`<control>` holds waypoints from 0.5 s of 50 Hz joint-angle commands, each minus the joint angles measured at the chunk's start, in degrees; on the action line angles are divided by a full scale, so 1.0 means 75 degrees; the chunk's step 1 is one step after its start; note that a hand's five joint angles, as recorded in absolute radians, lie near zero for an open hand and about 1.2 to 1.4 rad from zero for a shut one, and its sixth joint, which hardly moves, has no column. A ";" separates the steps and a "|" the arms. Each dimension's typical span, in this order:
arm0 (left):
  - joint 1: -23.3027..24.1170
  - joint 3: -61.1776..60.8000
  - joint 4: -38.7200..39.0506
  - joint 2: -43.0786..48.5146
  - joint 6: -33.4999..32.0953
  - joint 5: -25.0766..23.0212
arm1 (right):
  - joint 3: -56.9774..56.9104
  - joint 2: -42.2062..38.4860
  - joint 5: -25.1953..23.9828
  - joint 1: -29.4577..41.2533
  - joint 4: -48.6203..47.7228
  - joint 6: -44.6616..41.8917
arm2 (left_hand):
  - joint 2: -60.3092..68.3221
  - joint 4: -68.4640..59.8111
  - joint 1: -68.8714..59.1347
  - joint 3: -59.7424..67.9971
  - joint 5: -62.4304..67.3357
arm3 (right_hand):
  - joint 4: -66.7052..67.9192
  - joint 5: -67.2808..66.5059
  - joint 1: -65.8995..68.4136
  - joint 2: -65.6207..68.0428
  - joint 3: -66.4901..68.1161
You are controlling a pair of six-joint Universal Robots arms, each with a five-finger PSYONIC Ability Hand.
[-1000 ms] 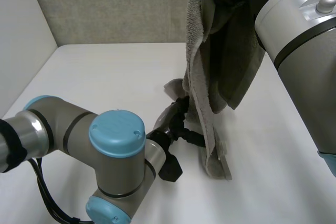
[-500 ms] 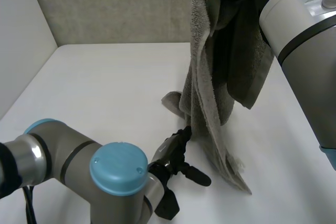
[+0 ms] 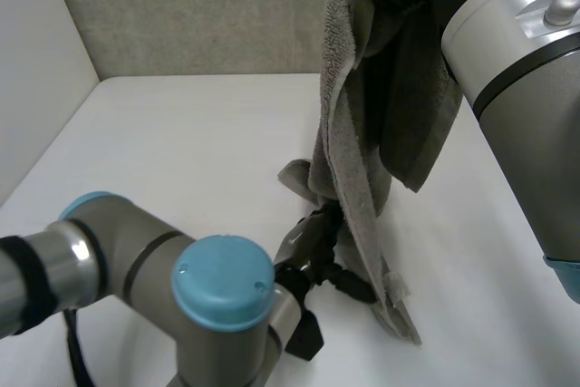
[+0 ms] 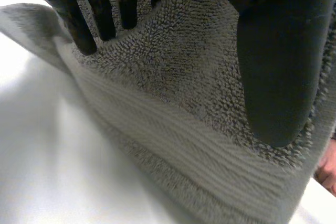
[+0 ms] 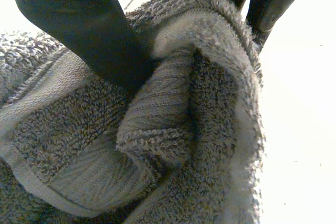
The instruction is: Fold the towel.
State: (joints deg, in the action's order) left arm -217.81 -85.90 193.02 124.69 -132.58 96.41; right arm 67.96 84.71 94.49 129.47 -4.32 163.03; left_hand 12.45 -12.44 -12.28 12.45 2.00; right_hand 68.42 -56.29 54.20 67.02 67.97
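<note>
Grey towel (image 3: 349, 160) with ribbed band, white table (image 3: 181, 133)

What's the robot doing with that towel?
It's getting a grey towel ready to fold. The right hand holds it up high, pinching a bunched edge between thumb and fingers, so the towel hangs down with its bottom end resting on the white table. The left hand is down low against the hanging part, with thumb and fingers spread on the cloth and not yet closed on it. No fold is made yet.
</note>
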 commanded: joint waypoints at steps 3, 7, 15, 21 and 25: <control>0.0108 0.0731 0.0104 0.0460 -0.0019 0.0188 | -0.0002 0.0038 0.0011 -0.0012 -0.0034 -0.0046 | 0.9006 -0.9007 -0.9029 0.9006 0.9066 | 0.1544 -0.1828 0.3440 0.1730 0.1604; -0.0113 0.0556 0.0058 0.0111 -0.0170 0.0655 | 0.0033 0.0050 -0.0012 -0.0256 -0.0127 -0.0116 | 0.9006 -0.9008 -0.9029 0.9006 0.9067 | 0.1544 -0.1828 0.3440 0.1730 0.1604; -0.2478 -0.0312 -0.0083 -0.1565 -0.2543 0.0342 | 0.0407 0.0050 -0.0130 -0.1276 -0.0011 -0.0573 | 0.9006 -0.9008 -0.9029 0.9006 0.9067 | 0.1544 -0.1828 0.3440 0.1730 0.1604; -0.3745 -0.0277 -0.0340 -0.2315 -0.4772 -0.0654 | 0.1121 0.0015 -0.0597 -0.1710 -0.0022 -0.0597 | 0.9006 -0.9008 -0.9029 0.9006 0.9067 | 0.1544 -0.1828 0.3440 0.1730 0.1604; -0.4205 -0.0184 -0.0482 -0.2517 -0.5304 -0.1090 | 0.1580 -0.0021 -0.0856 -0.1981 -0.0046 -0.0562 | 0.9006 -0.9008 -0.9029 0.9006 0.9067 | 0.1544 -0.1828 0.3440 0.1730 0.1604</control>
State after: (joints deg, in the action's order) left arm -242.24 -88.25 191.30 109.39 -161.94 94.74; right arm 74.66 84.92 91.17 117.42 -4.48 158.52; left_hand 69.54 -69.63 -67.38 69.38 58.94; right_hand 68.42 -56.29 54.20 67.02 67.97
